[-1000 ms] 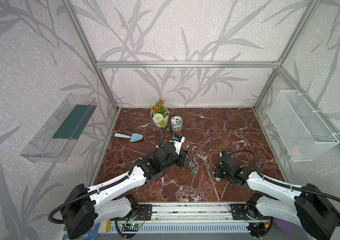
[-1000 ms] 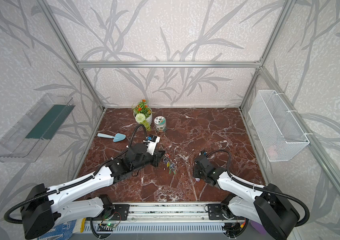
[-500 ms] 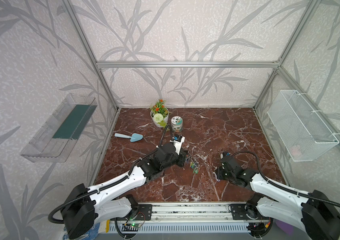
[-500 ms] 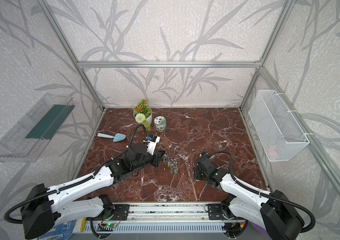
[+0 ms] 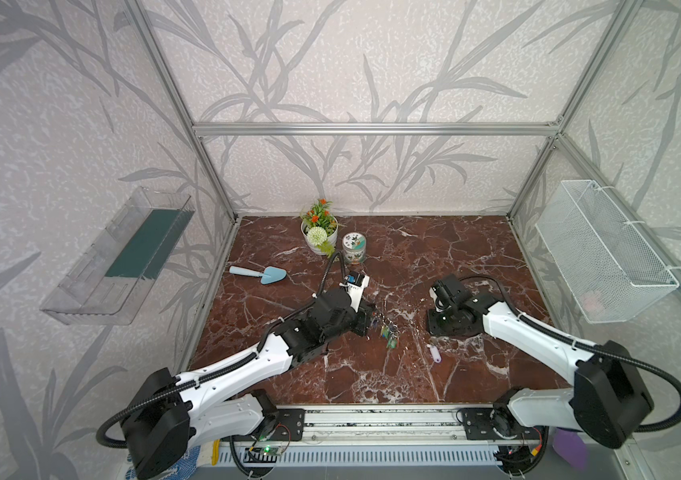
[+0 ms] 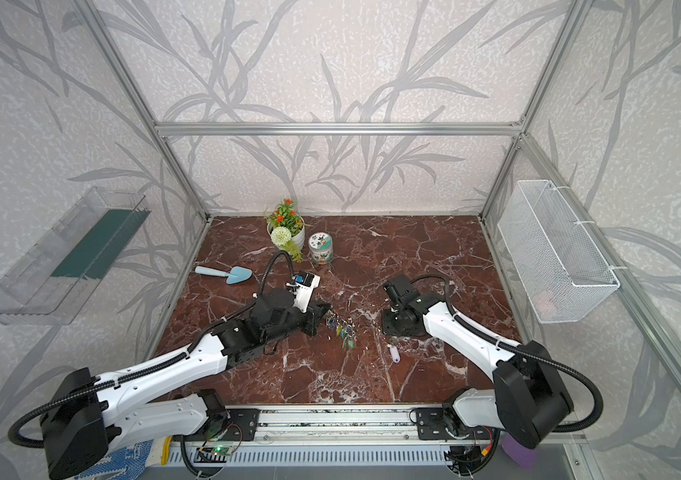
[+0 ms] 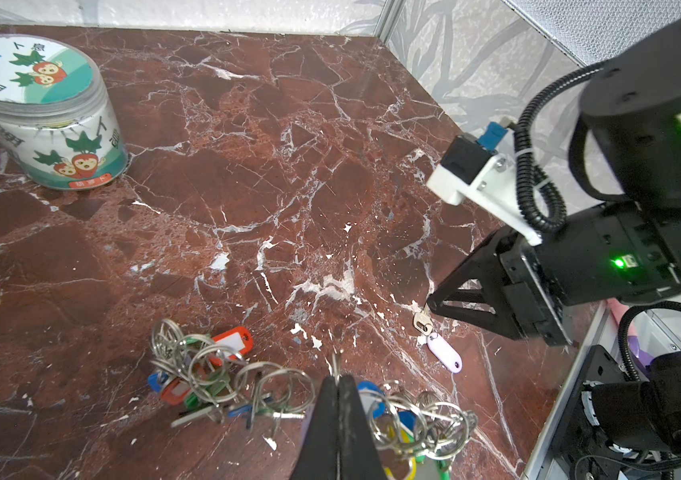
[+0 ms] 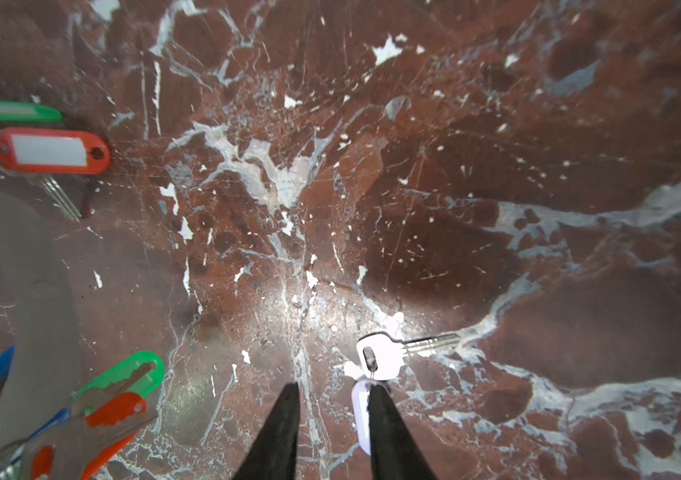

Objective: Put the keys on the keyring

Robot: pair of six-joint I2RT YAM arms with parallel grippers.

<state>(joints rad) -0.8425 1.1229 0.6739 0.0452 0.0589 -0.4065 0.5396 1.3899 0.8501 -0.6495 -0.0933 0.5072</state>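
Right gripper (image 8: pixel 332 386) set over the keys (image 8: pixel 380 357), left gripper (image 7: pixel 338 378) on the keyring (image 5: pixel 386 328)
The keys lie flat on the marble floor (image 5: pixel 455 249), lower right of centre in both top views, apart from the keyring. The right fingers stand part open and grip nothing, with the lilac tag (image 8: pixel 360 409) below them. Closing off-centre could flick the tag out. The left fingers are closed, seemingly pinching the keyring's plate by its edge, so the heavy bunch may swivel

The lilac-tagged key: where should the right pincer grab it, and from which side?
Take the lilac tag, not the flat key: both lie flat on the marble, but the tag looks thicker and oblong. Bring the right pincer down from above, closing across its narrow width.
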